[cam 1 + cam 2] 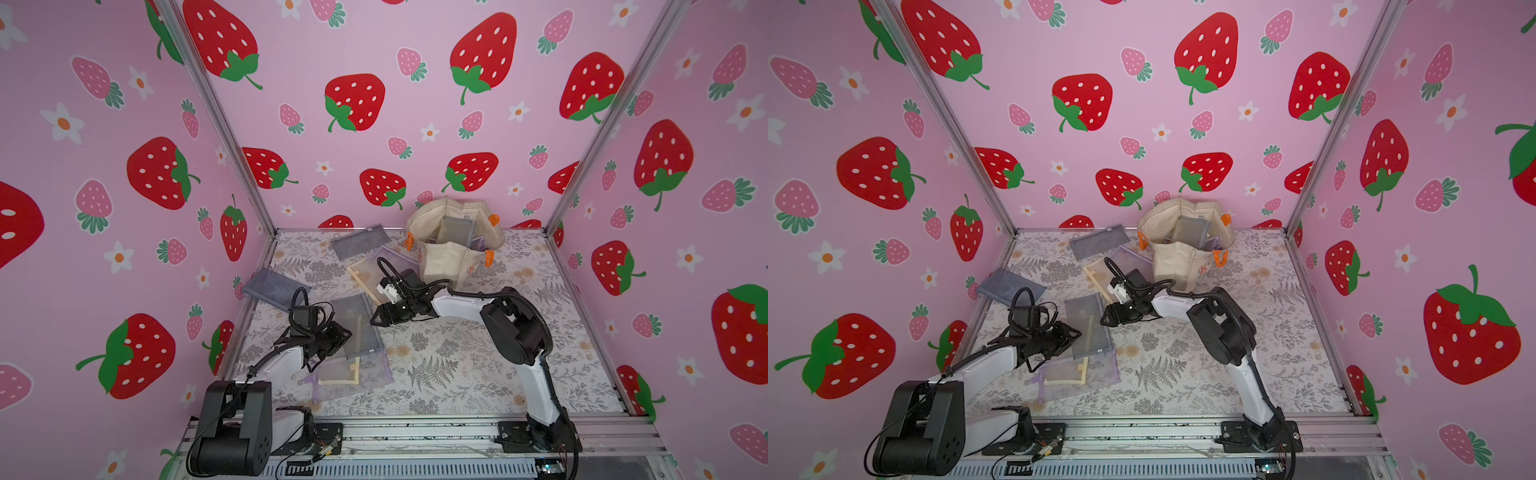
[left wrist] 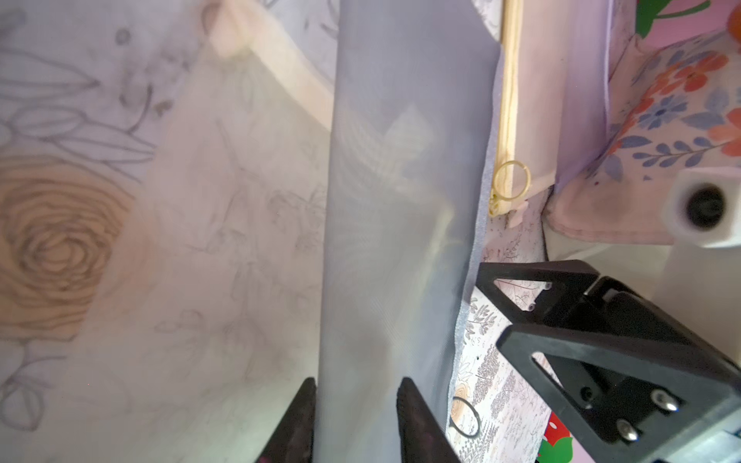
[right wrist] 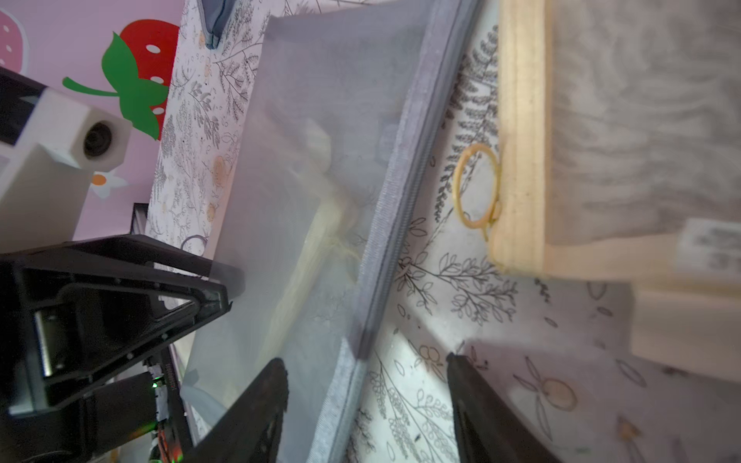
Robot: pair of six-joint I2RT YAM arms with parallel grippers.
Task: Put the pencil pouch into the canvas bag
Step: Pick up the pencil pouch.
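Observation:
A grey mesh pencil pouch lies mid-table, overlapping a purple pouch with cream trim. My left gripper is at its left edge. In the left wrist view the gripper has its fingers a little apart, with the grey pouch running between them. My right gripper is at the pouch's right edge. The right wrist view shows this gripper open wide, straddling the zip edge of the pouch. The canvas bag stands open at the back, with orange handles.
More pouches lie around: a cream-trimmed one behind the right wrist, a grey one by the back wall, and a blue-grey one against the left wall. Pouches stand inside the bag. Strawberry-print walls close three sides.

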